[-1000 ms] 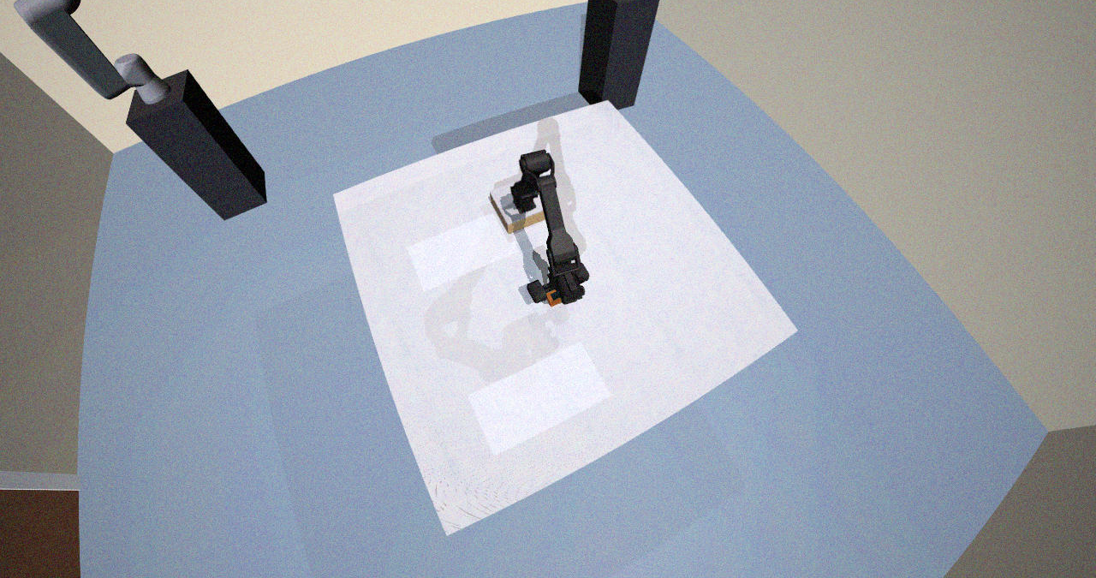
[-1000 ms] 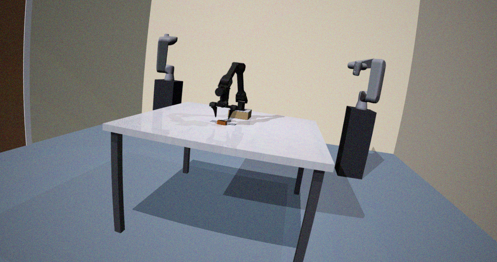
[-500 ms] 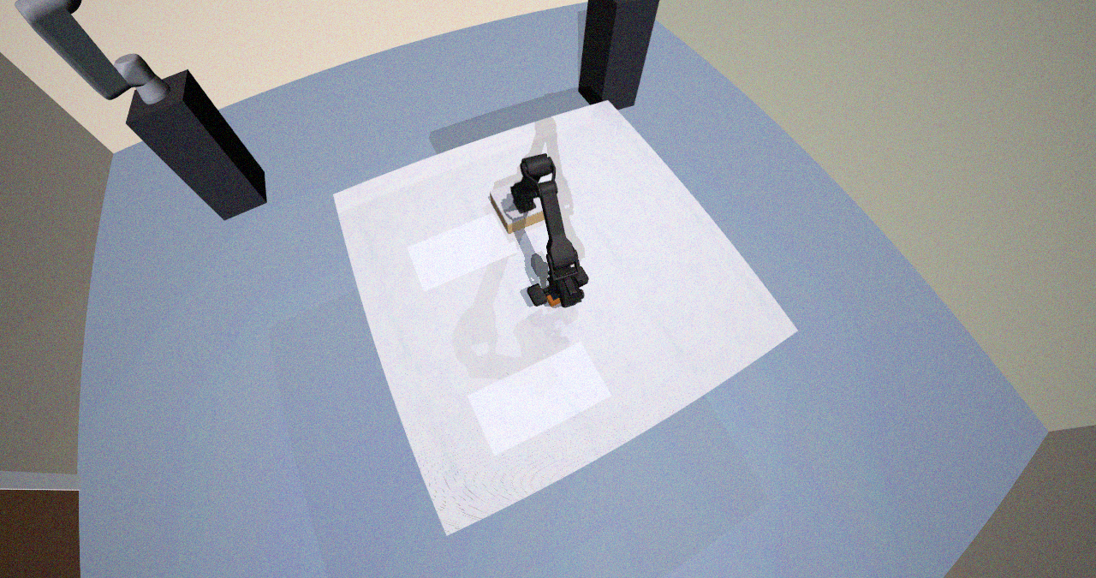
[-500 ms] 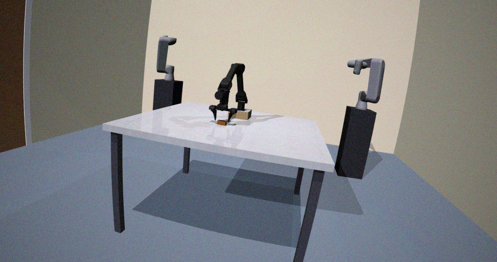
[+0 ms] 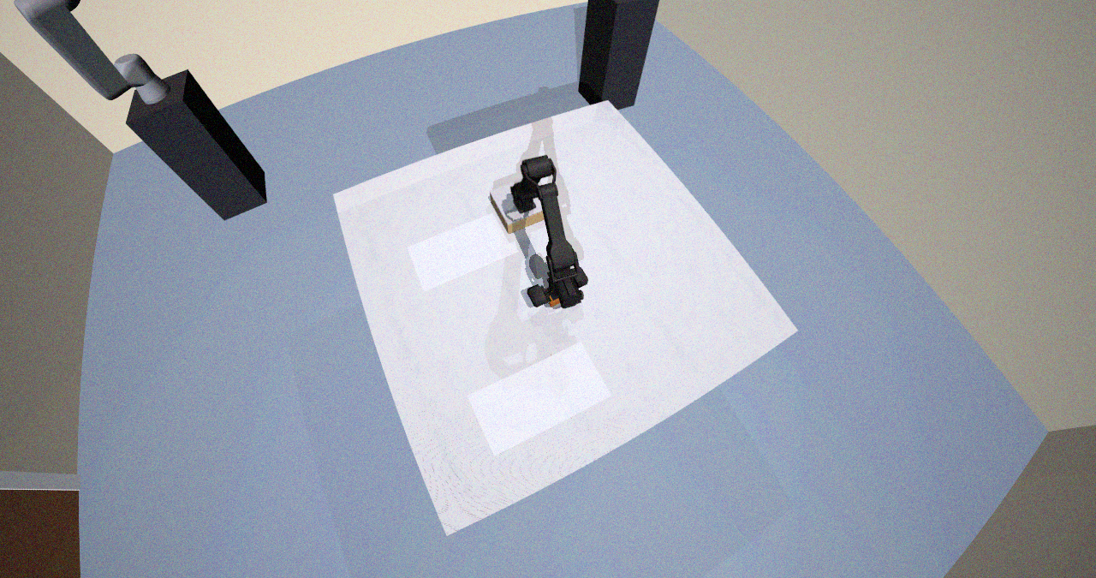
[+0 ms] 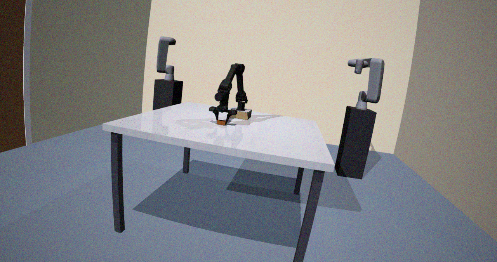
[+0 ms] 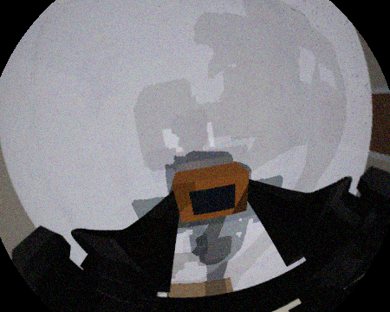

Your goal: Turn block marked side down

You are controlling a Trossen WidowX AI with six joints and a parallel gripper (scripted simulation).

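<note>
The orange block lies low at the white table. Its dark rectangular mark faces up toward the wrist camera. My gripper points down over it and is shut on the block, with one fingertip against each short end in the wrist view. In the top view the gripper hides most of the block. The block's underside is hidden, and I cannot tell whether it touches the table.
The arm's base stands on a tan block behind the gripper. Two grey arms on dark pedestals stand beyond the table's edges. Bright rectangular patches show on the tabletop.
</note>
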